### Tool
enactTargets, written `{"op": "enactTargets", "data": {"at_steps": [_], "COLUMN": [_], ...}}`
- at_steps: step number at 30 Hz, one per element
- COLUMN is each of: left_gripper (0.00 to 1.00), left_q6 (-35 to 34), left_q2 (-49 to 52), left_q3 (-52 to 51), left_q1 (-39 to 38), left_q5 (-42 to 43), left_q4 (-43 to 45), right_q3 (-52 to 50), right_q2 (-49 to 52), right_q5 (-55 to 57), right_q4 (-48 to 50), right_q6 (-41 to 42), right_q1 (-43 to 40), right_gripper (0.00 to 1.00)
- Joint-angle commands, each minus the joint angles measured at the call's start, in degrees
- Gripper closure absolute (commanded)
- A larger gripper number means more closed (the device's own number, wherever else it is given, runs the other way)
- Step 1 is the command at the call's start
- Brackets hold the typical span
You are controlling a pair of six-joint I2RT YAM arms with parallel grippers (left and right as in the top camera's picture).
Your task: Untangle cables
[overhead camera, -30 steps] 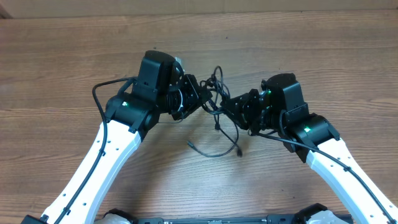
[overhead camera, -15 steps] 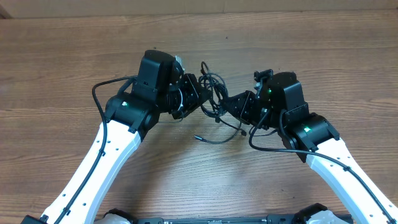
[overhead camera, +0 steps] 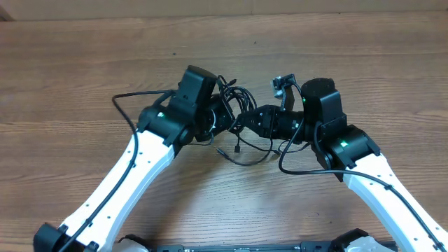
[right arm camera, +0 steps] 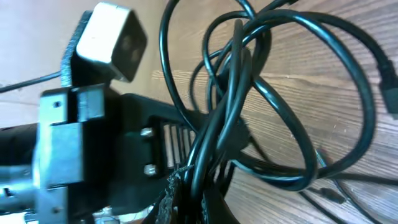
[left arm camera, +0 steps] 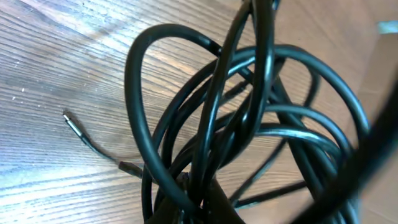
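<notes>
Tangling in glossy round loops, thin black cables (left arm camera: 264, 56) cross wood-grain table (left arm camera: 50, 74).

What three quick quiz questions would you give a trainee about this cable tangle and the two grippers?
1. True or false: the cables lie apart in straight lines on the table.
2. Which grips the tangled bundle? A: the left gripper only. B: the right gripper only. C: both grippers.
3. Fill in: in the left wrist view, a loose plug with a silvery tip hangs above the bare ___ surface.

Key: 1 false, they are looped together in one bundle. 2 C. 3 wooden.
</notes>
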Motion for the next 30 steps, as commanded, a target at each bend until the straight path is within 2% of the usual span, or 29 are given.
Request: {"op": "enactTargets", "data": {"at_steps": [1,3,4,5,6,7,10,12,13,14,17,19,22,30], "left_gripper": [0.85,0.61,0.44,0.18,0.09,0.04,0.0,0.07,0.12,0.14,0.09,0.05,0.05,0.22], "left_q6": [1.7,1.7,1.7,1.7,1.7,1.7,1.7,1.0,0.9,0.9,3.3,5.4,6.3,5.9], "left_q2": [6.1,8.2,8.9,9.5,9.9,10.1,10.1,10.1,10.1,10.1,10.1,10.1,10.1,10.1], "left_q3": [0.3,0.3,0.3,0.3,0.3,0.3,0.3,0.3,0.3,0.3,0.3,0.3,0.3,0.3], "left_q1": [-0.2,-0.2,-0.1,-0.1,0.2,0.5,3.7,6.7,8.4,11.0,14.4,15.6,15.7,11.8], "left_q5": [-4.0,-4.0,-4.0,-4.0,-4.2,-4.5,-5.5,-4.1,-2.0,3.6,9.0,9.0,8.9,4.4], "left_q4": [-0.7,-0.7,-0.7,-0.5,-0.4,-0.3,0.6,1.0,1.2,1.7,2.5,2.0,0.3,-1.2], "right_q3": [0.9,0.9,0.9,0.9,0.9,0.9,0.9,0.9,0.9,0.9,0.9,0.9,0.9,0.9], "right_q2": [-2.2,-3.0,-3.2,-3.4,-3.5,-3.5,-3.5,-3.5,-3.5,-3.5,-3.5,-3.5,-3.5,-3.5], "right_q5": [-5.5,-5.4,-5.4,-5.4,-5.2,-5.2,-5.2,-5.2,-5.2,-4.5,0.2,2.9,7.7,16.6], "right_q4": [1.6,1.7,1.7,1.7,1.6,1.5,0.3,-1.0,-1.6,-2.6,-5.7,-8.2,-11.8,-17.5], "right_q6": [-0.5,-0.5,-0.5,-0.3,0.3,0.4,0.3,0.3,0.3,0.3,0.4,0.4,0.4,0.3], "right_q1": [0.1,-0.1,-0.2,-0.2,-0.2,-0.2,-0.2,-0.2,-0.2,-0.2,-0.2,-0.2,-0.2,-0.2], "right_gripper": [0.96,0.96,0.96,0.96,0.96,0.96,0.96,0.96,0.96,0.96,0.96,0.89,0.81,0.52]}}
